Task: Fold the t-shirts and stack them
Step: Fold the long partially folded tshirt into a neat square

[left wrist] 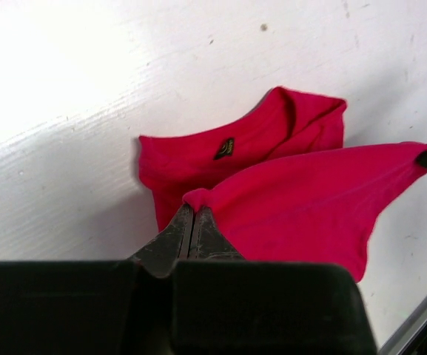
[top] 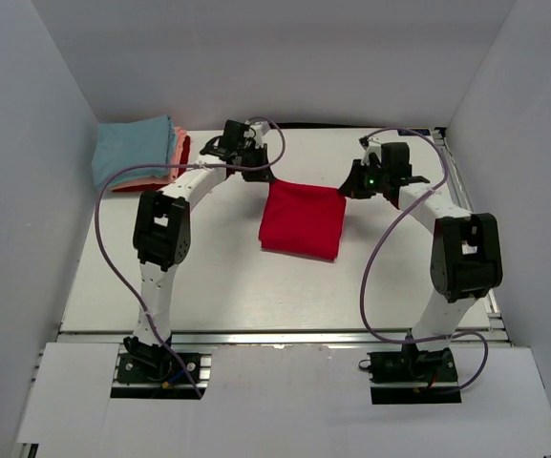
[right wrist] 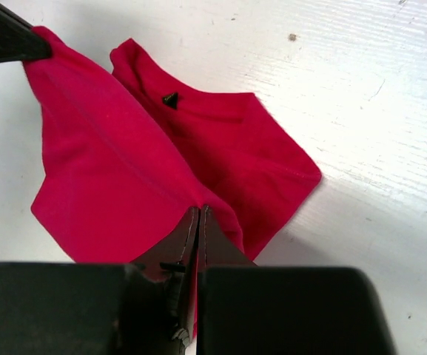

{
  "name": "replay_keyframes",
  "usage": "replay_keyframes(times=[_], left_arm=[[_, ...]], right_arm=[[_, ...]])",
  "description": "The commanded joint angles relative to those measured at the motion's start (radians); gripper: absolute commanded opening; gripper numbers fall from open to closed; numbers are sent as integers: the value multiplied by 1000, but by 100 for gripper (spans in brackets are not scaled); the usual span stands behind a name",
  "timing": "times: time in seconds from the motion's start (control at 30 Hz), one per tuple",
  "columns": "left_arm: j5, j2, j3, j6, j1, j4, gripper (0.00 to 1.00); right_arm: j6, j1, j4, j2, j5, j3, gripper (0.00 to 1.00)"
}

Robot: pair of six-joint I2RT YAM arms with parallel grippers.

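A bright red t-shirt [top: 302, 219] hangs partly lifted at the middle of the white table, its far edge stretched between both grippers. My left gripper [top: 256, 174] is shut on its far left corner; the left wrist view shows the jaws pinching a fold of red cloth [left wrist: 198, 198]. My right gripper [top: 353, 187] is shut on the far right corner, cloth pinched at the tips [right wrist: 200, 209]. The collar with a small label [right wrist: 170, 100] lies on the table below. A stack of folded shirts, light blue [top: 134, 148] on top of salmon-pink and red, sits at the far left.
White walls [top: 27, 191] close the table on the left, back and right. A metal rail [top: 285, 336] runs along the table's near edge. Purple cables [top: 375, 277] loop from both arms.
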Motion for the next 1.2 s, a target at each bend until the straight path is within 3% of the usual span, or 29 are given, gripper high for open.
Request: replay_keyframes(times=[0.0,0.17,0.47,0.57,0.6,0.7,0.87,1.0,1.03,1.07,1.1,1.13,1.17], left_arm=[[-4,-59,96,20,-3,-41,0],[5,-14,175,20,-3,-55,6],[27,133,339,11,-4,-89,7],[2,165,349,5,-4,-53,40],[-8,179,357,8,-1,-53,62],[-53,179,368,-1,8,-38,69],[-152,44,182,-18,56,42,68],[-156,-16,123,11,76,13,67],[-148,-17,119,20,76,-6,66],[-142,-20,95,28,76,-21,65],[-125,-26,69,27,76,-15,65],[-111,-32,45,27,76,-13,65],[-108,-51,15,21,76,-6,64]], right_arm=[[1,-9,-18,-6,17,43,0],[5,-15,1,11,28,44,0],[16,-26,30,100,31,93,0],[46,-31,47,140,60,110,0],[56,-35,47,159,71,113,0],[91,-35,104,207,121,138,0],[113,-37,121,291,180,222,0],[96,-35,75,371,217,345,25],[90,-37,25,380,238,406,34],[85,-37,14,380,270,435,50],[80,-38,14,377,284,435,50],[74,-37,-14,371,307,467,63],[68,-37,-26,361,323,475,67]])
